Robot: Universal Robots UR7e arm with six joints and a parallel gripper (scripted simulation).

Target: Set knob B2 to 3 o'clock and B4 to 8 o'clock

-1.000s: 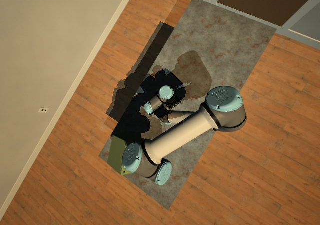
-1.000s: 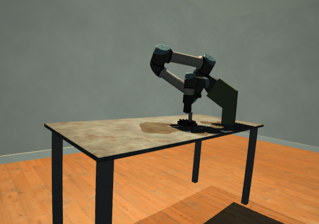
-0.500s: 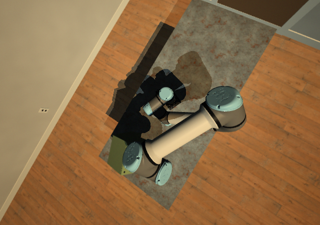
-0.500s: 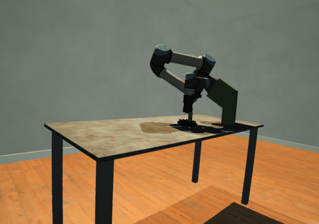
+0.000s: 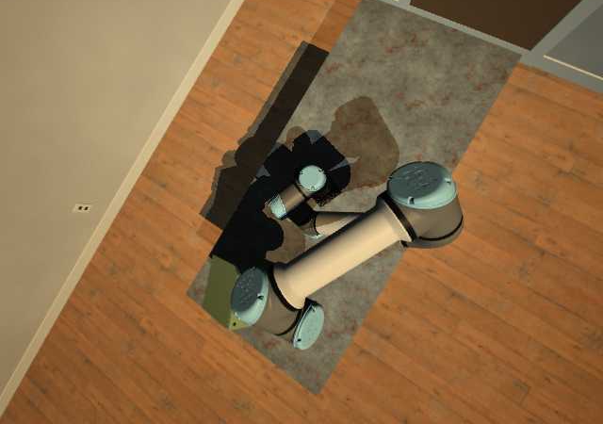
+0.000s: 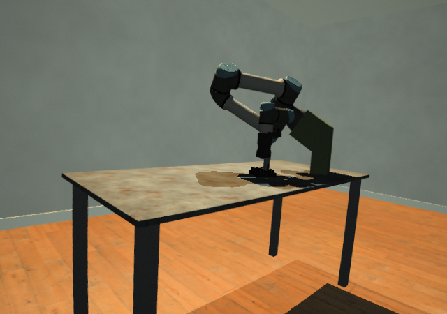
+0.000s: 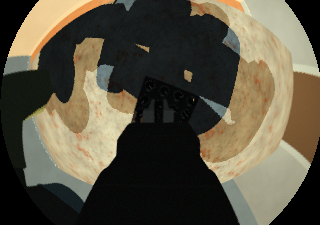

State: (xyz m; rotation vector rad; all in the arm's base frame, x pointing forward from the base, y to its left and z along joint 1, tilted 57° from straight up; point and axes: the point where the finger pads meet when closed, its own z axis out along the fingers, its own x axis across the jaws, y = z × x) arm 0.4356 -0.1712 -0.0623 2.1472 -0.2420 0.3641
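The knob box (image 5: pixel 329 196) (image 6: pixel 260 172) (image 7: pixel 175 97) is a small dark box standing on the table in deep shadow. In the top view the wrist covers most of it. My gripper (image 6: pixel 266 167) (image 7: pixel 159 105) points straight down onto the box, and its fingers stand narrow around one knob. In the wrist view the fingers and knobs are nearly black. I cannot read which knob it is, nor where any white line points.
The table (image 5: pixel 418 64) (image 6: pixel 144 191) has a mottled beige top. The arm's olive mount (image 5: pixel 221 285) (image 6: pixel 317 141) stands at one end of it, close behind the box. The arm's upper link (image 5: pixel 340 253) spans above the table beside the box.
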